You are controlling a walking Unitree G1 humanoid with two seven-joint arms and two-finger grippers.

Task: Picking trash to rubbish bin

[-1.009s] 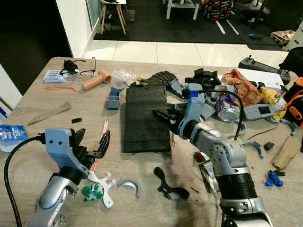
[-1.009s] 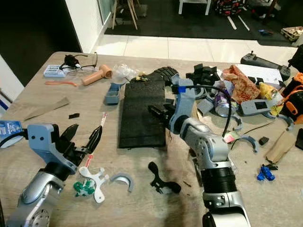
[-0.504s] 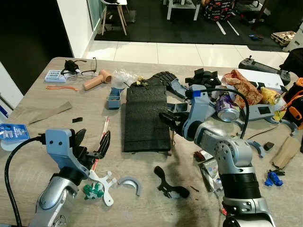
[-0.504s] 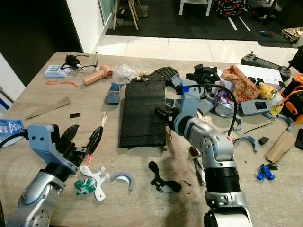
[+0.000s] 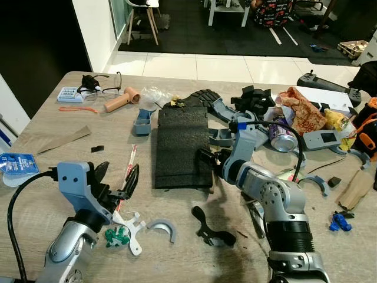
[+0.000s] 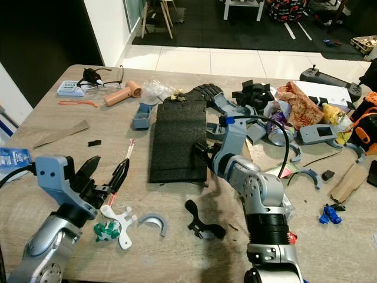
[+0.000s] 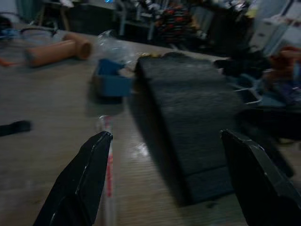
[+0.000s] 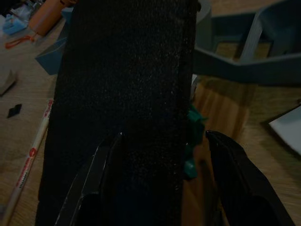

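Note:
A long black foam slab (image 5: 181, 144) lies flat in the middle of the wooden table (image 5: 53, 177). My right gripper (image 5: 205, 157) is low at the slab's right edge near its front corner. It is open, with one finger (image 8: 106, 183) over the foam and the other finger (image 8: 233, 179) over bare wood. A small green scrap (image 8: 192, 141) lies beside that edge. My left gripper (image 5: 119, 174) hovers open at the front left, over a red-and-white stick (image 7: 107, 160) and a white plastic piece (image 5: 131, 230) with green bits (image 5: 116, 236).
A crushed can (image 5: 283, 134), a snack wrapper (image 5: 300, 109) and grey parts crowd the right side. A blue tray (image 5: 141, 125), a tan tube (image 5: 121, 100) and glasses (image 5: 97, 82) lie at the back left. A black bracket (image 5: 209, 227) and a grey arc (image 5: 162, 227) sit near the front.
My right gripper has slid toward me along the slab's right edge and dropped lower. The left arm has stayed where it was.

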